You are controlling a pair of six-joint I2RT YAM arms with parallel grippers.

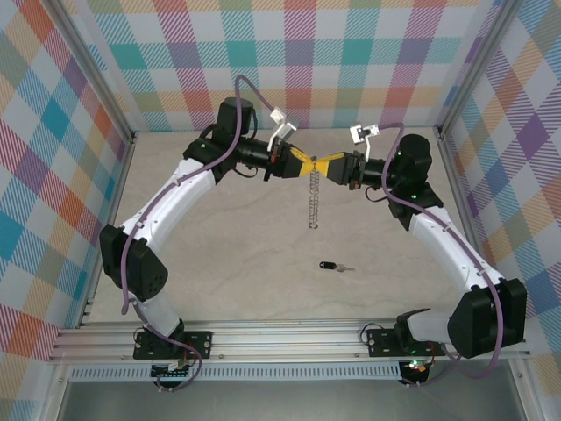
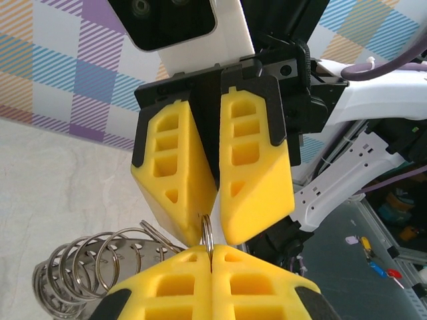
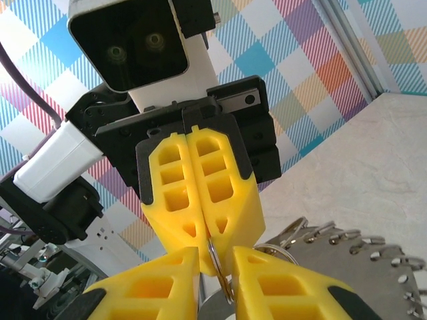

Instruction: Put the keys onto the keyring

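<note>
The keyring (image 1: 313, 202) hangs like a chain of small metal loops between the two grippers, above the middle of the table. My left gripper (image 1: 307, 164) is shut on one thin loop (image 2: 207, 230) at its top. The other loops (image 2: 80, 267) dangle below. My right gripper (image 1: 323, 165) faces it tip to tip. The right gripper's yellow fingers (image 3: 160, 280) stand a little apart on either side of that same loop (image 3: 230, 273). The key (image 1: 329, 266), black-headed with a short silver blade, lies on the table nearer the arm bases.
Checked walls close in the table (image 1: 219, 281) on three sides. A metal rail (image 1: 280, 338) runs along the near edge between the arm bases.
</note>
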